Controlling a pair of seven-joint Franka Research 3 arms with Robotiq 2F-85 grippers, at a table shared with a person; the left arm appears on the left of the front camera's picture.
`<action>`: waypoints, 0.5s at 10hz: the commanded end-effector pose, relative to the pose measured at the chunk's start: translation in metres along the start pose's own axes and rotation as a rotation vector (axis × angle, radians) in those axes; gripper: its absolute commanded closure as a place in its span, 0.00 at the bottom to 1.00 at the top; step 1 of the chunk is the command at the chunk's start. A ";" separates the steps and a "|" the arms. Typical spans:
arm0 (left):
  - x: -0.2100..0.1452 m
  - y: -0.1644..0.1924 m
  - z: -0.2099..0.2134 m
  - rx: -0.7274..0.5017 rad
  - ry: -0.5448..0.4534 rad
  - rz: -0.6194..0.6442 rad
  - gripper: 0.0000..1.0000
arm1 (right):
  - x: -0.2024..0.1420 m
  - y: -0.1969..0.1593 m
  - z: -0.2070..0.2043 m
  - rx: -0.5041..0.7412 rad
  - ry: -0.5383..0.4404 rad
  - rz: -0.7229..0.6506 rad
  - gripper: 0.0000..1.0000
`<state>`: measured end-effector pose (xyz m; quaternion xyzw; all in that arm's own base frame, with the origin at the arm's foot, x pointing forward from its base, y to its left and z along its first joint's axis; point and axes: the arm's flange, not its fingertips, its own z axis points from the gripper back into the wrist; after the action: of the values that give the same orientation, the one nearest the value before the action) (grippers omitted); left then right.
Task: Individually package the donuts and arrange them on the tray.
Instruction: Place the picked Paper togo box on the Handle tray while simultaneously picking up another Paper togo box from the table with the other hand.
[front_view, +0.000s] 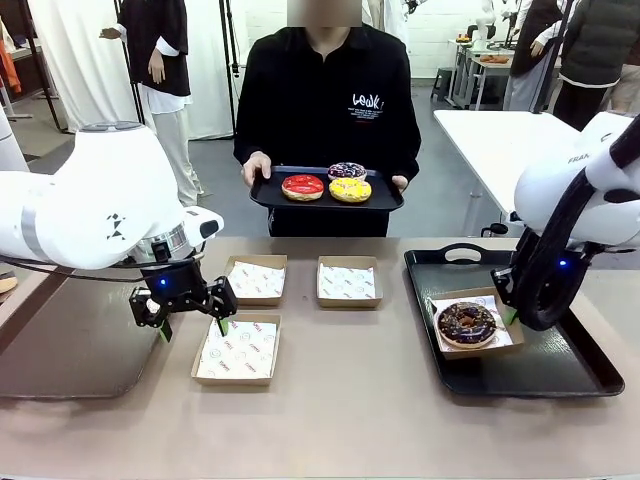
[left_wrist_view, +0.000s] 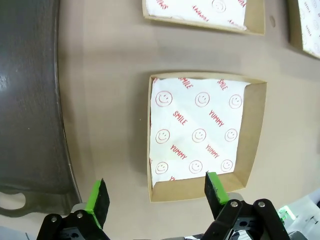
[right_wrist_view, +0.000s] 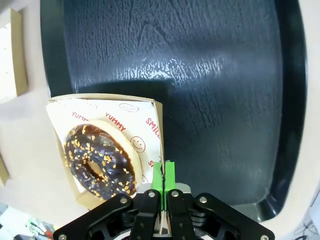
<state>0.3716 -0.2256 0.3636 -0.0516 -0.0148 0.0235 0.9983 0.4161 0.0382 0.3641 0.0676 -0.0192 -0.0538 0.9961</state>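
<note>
A person across the table holds a small black tray (front_view: 268, 196) carrying a red donut (front_view: 302, 186), a yellow donut (front_view: 350, 189) and a sprinkled donut (front_view: 347, 171). A chocolate donut (front_view: 467, 322) (right_wrist_view: 97, 160) lies in a paper-lined box (front_view: 446, 303) (right_wrist_view: 107, 101) on the large black tray (front_view: 560, 370) (right_wrist_view: 215, 75) at the right. My right gripper (front_view: 510, 315) (right_wrist_view: 163, 175) is shut on that box's side wall. My left gripper (front_view: 193, 325) (left_wrist_view: 156, 192) hangs open just above the near edge of an empty lined box (front_view: 237, 350) (left_wrist_view: 200, 130).
Two more empty lined boxes (front_view: 256, 280) (front_view: 347, 280) stand side by side mid-table, seen at the top of the left wrist view as box (left_wrist_view: 200, 10) and box (left_wrist_view: 307, 25). A dark grey tray (front_view: 60, 350) (left_wrist_view: 30, 100) lies at the table's left end.
</note>
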 end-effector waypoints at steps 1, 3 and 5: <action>-0.007 -0.008 -0.009 0.039 0.016 0.020 0.00 | -0.004 0.007 -0.017 -0.026 -0.006 -0.011 0.99; -0.010 -0.014 -0.018 0.050 0.026 0.011 0.00 | -0.007 0.010 -0.023 -0.042 0.008 -0.005 0.99; -0.009 -0.014 -0.024 0.060 0.002 0.035 0.00 | -0.006 0.011 -0.027 -0.053 -0.007 -0.017 0.99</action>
<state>0.3633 -0.2354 0.3439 -0.0347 0.0034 0.0216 0.9992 0.4122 0.0485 0.3437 0.0570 -0.0077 -0.0506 0.9971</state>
